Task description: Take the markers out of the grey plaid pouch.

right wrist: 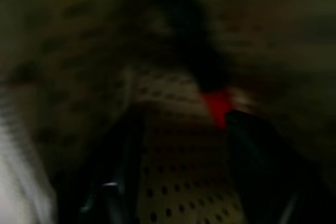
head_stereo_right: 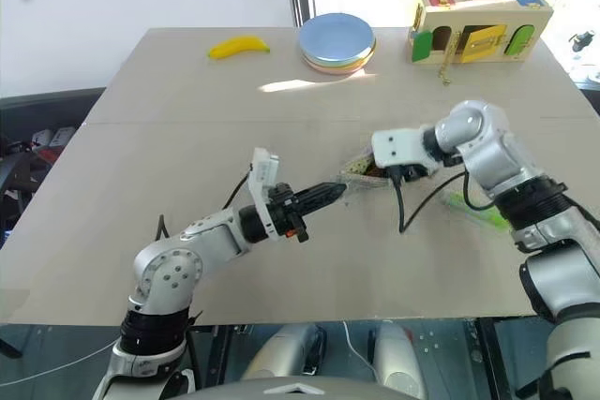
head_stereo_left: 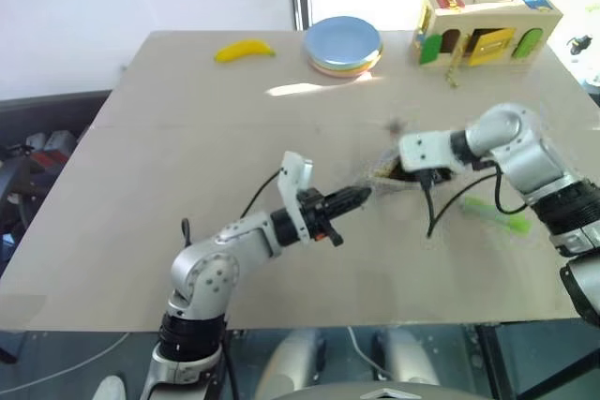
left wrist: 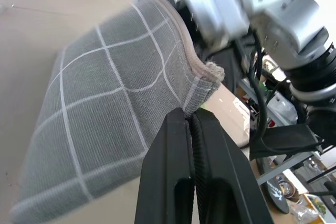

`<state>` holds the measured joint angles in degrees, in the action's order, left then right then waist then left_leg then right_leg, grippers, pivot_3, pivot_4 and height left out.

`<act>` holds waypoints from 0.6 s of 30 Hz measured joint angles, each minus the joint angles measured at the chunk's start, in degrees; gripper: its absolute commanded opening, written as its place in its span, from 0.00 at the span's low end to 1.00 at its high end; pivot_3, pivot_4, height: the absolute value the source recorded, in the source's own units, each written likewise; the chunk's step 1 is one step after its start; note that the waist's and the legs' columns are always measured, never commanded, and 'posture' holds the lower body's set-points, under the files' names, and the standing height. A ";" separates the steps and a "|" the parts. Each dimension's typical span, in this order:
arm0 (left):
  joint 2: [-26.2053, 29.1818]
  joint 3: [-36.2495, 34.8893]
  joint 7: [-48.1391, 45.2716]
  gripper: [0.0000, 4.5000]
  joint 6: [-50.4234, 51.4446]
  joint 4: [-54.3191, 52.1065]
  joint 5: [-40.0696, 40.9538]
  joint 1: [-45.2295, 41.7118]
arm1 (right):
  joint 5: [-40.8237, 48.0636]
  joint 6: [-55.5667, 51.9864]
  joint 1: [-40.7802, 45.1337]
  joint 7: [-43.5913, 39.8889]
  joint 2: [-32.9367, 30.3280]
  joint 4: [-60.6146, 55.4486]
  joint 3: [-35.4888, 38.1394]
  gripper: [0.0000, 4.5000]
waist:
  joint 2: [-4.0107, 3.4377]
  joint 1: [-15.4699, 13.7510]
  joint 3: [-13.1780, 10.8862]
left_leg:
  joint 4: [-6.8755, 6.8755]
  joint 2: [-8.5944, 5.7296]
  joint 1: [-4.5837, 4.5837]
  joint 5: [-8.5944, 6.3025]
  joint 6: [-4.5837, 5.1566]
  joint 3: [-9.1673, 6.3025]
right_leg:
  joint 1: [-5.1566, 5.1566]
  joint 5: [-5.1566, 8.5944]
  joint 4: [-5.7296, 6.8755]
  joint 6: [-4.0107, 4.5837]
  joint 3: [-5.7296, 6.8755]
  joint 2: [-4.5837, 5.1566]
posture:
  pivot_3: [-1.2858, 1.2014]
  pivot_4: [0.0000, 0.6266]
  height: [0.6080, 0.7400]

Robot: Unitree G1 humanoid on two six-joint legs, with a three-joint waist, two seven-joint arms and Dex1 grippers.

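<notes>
On the tan table [head_stereo_left: 187, 166], one grey plaid pouch [left wrist: 110, 103] is seen near the middle, its mouth held open. Two markers are counted: a light green marker [head_stereo_left: 495, 214] lies on the table just beside the right arm, outside the pouch, and a red marker [right wrist: 218, 106] is seen inside the pouch against the dotted lining. One banana [head_stereo_left: 245, 50], one stack of plates [head_stereo_left: 343, 45] and one wooden box [head_stereo_left: 486, 27] stand at the far edge. The left gripper [left wrist: 190, 121] is clenched on the pouch's rim at its corner. The right gripper [right wrist: 181, 145] is reached into the pouch's mouth, its fingers [right wrist: 257, 150] parted, one just beside the red marker; contact cannot be told.
</notes>
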<state>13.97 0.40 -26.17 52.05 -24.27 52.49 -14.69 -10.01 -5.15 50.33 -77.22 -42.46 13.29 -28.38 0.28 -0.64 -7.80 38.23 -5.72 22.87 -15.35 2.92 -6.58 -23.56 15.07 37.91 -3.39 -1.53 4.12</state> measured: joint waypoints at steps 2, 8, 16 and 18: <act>0.00 -0.21 0.24 0.00 0.00 0.00 0.43 -0.20 | -0.24 0.15 0.00 -0.32 -0.07 -0.37 0.00 0.52 | 0.00 0.07 0.00 | 0.00 0.00 -0.01 0.00 0.00 0.00 | 0.00 0.00 0.01 0.00 -0.01 0.00 | 0.52 0.24 1.00; -1.22 -2.57 3.58 0.00 0.81 0.05 5.03 -0.86 | -0.66 -2.73 0.57 -3.34 -1.72 -6.35 0.24 1.00 | 0.00 -0.02 0.00 | 0.00 0.00 -0.02 0.00 -0.01 -0.01 | 0.01 0.00 0.00 0.00 0.00 0.00 | 0.52 0.24 1.00; -2.16 -6.20 8.59 0.00 2.54 2.75 12.62 -2.57 | -1.23 -9.29 2.04 -6.74 -3.50 -14.26 0.15 1.00 | 0.00 -0.06 0.00 | 0.01 0.00 -0.02 0.00 -0.01 -0.03 | 0.02 0.00 0.00 0.00 0.02 0.00 | 0.52 0.24 1.00; -1.04 -4.91 7.30 0.00 2.20 3.81 10.82 -1.83 | -2.70 -9.54 1.96 -7.14 -3.72 -14.04 -0.95 1.00 | 0.00 -0.05 0.00 | 0.00 0.00 -0.02 0.00 -0.01 -0.03 | 0.02 0.00 0.00 0.00 0.02 -0.01 | 0.52 0.24 1.00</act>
<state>12.93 -4.51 -18.87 54.25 -20.46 63.31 -16.52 -12.71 -14.69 52.29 -84.36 -46.18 -0.75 -29.33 0.28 -0.69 -7.80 38.23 -5.72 22.85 -15.35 2.91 -6.62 -23.54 15.07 37.91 -3.39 -1.51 4.11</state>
